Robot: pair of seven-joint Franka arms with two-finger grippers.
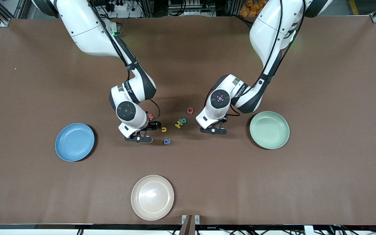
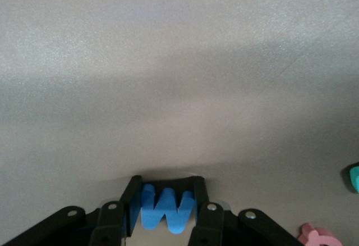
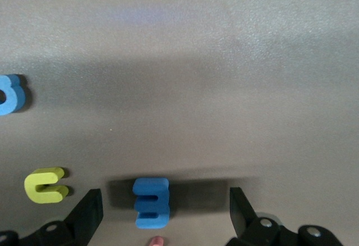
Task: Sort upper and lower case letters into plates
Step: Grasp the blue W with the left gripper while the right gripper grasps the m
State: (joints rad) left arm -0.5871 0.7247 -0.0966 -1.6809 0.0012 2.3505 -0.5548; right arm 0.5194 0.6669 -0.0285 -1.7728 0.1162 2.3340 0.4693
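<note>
my left gripper [image 2: 166, 201]: low over the middle of the table, between the letter cluster and the mint green plate [image 1: 269, 129]; fingers [image 2: 132, 201] closed onto a blue w [image 2: 166, 211], pinched between the pads. my right gripper [image 3: 165, 212]: low over the table toward the sky blue plate [image 1: 74, 142] side of the cluster; fingers [image 3: 90, 212] spread wide, holding nothing, with a blue m [image 3: 151, 201] lying flat on the table between them, touching neither. sky blue plate: toward the right arm's end, roughly midway between the base edge and the camera edge, no letters in it. mint green plate: toward the left arm's end, same depth, no letters in it. cream-beige plate [image 1: 152, 197]: near the middle of the camera edge. loose letters, all mid-table between my two grippers: red q [image 1: 190, 111], farthest from the camera edge; teal r [image 1: 182, 121] and yellow h [image 1: 178, 125], touching or nearly so; yellow u [image 1: 164, 129], just beside my right gripper; blue a [image 1: 167, 141], nearest the camera edge; a red letter [image 1: 150, 116] partly hidden by my right wrist, shape not readable.
</note>
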